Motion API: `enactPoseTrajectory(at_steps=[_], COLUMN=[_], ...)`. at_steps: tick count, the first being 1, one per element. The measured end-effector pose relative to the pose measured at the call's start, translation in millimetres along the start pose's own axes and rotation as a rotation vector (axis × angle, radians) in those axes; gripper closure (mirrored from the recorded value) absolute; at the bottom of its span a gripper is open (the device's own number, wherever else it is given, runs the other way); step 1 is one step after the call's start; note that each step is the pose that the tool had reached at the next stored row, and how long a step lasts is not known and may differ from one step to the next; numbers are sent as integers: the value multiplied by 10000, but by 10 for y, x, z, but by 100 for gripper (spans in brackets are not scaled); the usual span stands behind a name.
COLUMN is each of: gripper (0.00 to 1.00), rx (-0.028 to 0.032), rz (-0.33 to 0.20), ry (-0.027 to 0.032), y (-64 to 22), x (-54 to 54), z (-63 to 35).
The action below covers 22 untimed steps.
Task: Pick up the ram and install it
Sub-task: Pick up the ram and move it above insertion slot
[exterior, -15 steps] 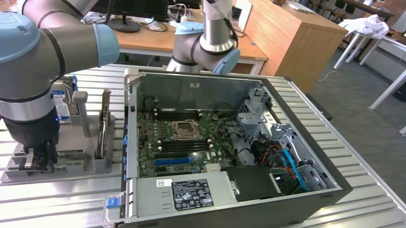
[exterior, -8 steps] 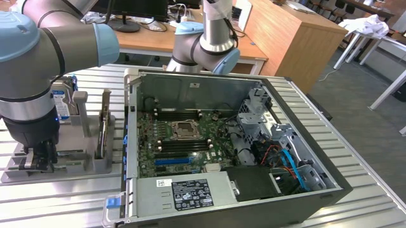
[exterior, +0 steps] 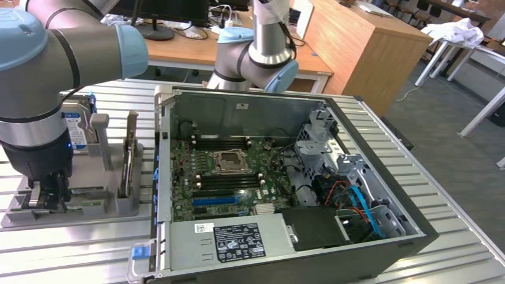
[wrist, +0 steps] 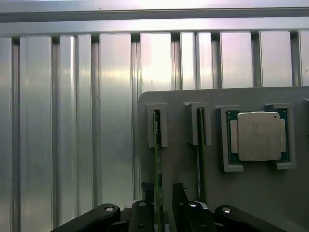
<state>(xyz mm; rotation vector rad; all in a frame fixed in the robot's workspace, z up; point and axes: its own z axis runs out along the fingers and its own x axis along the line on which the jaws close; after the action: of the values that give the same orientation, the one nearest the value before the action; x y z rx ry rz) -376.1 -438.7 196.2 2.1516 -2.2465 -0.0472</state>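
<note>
Counter (exterior: 79, 248): ribbed metal, carrying all items seen; sound and level in both views.

Arm (exterior: 47, 71): grey with pale blue joint caps; it stands large at the exterior view's left and reaches down over the holder.

Computer case (exterior: 236, 112): lies on its side with the panel off, at the exterior view's right of the holder; the green main board (exterior: 229, 177) is exposed inside, with long dark memory slots (exterior: 229, 142) beside an empty processor socket (exterior: 234, 160); a grey power unit (exterior: 229, 239) with a black-and-white label lies along the near edge.

Holder (wrist: 251, 198): a grey block resting on the counter, just beside the case; it has narrow slots and a square pocket.

Hard drive (exterior: 75, 125): stands upright at the back of the holder, partly hidden by the arm.

Ram (wrist: 157, 159): a green stick standing on edge in its slot in the holder, not yet lifted; a second stick (wrist: 199, 154) stands in the neighbouring slot, parallel and apart from it.

Processor (wrist: 259, 136): square, silver; seated flat in the pocket on the far side of the second stick.

Tool (wrist: 162, 191): lowered onto the holder; its dark fingers (wrist: 147, 200) stand apart, one on each side of the ram; nothing is clamped; whether either finger touches the stick cannot be told.
</note>
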Motion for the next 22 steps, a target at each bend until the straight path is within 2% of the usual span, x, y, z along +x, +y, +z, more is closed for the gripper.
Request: enactPoseTrajectory(at_steps=[15, 22], gripper=[70, 70], rx=[-1, -5], rz=[0, 0], ry=[1, 1], y=[0, -67], x=[0, -3], z=[-25, -28])
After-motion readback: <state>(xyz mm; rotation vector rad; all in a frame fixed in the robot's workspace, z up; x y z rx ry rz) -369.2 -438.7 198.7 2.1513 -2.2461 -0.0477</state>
